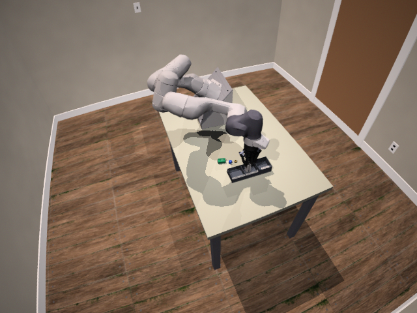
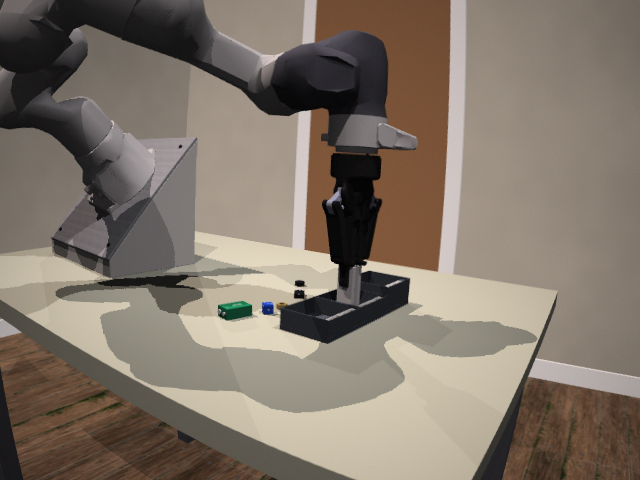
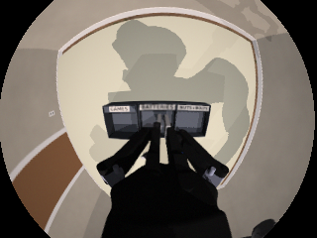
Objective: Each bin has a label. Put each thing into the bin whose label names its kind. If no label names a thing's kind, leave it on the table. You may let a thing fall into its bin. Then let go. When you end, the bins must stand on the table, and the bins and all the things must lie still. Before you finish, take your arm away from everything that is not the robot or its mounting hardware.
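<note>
Well, closed hand (image 1: 248, 167) (image 2: 349, 295) (image 3: 162, 119) seemingly low in the BATTERIES bin (image 1: 251, 175) (image 2: 359, 316) (image 3: 149, 107).

Hard-edged grey shadows across the pale tabletop (image 1: 222, 222) (image 2: 310, 439) (image 3: 94, 79), small labels blurred.

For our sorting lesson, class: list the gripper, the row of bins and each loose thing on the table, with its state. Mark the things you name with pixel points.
gripper (image 1: 248, 170) (image 2: 349, 302) (image 3: 162, 119): shut, fingertips inside the middle bin
row of bins (image 1: 251, 175) (image 2: 356, 315) (image 3: 105, 121): upright, open-topped
green block (image 1: 221, 160) (image 2: 235, 310): lying down
blue cube (image 1: 230, 162) (image 2: 267, 308): resting, unbinned
brass-coloured ring (image 1: 235, 160) (image 2: 279, 305): flat, unbinned
two black pieces (image 2: 299, 294): unbinned
</note>
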Motion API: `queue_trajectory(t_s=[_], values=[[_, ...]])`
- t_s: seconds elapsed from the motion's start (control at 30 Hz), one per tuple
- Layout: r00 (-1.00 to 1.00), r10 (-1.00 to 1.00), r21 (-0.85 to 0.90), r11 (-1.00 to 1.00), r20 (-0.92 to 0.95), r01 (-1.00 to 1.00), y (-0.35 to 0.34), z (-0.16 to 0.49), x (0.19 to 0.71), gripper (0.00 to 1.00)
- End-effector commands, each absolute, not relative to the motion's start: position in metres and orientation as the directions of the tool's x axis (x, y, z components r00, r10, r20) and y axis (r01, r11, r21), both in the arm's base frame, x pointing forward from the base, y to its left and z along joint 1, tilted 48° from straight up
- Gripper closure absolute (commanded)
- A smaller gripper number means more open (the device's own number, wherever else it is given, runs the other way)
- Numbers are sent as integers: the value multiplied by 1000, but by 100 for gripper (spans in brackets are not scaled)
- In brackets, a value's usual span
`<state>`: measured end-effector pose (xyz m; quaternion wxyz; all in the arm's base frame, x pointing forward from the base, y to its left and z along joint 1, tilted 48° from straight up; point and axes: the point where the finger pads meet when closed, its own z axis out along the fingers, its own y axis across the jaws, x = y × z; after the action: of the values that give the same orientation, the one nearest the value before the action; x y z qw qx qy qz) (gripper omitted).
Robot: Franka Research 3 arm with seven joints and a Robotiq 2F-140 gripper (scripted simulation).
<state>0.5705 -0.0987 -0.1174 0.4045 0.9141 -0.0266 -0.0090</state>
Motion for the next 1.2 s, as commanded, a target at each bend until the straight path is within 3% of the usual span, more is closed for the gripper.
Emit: queue_trajectory(t_s=[0.0, 1.17], values=[[998, -61, 740, -671, 12, -50, -101, -118, 572, 95], [998, -61, 740, -671, 12, -50, -97, -114, 572, 95]])
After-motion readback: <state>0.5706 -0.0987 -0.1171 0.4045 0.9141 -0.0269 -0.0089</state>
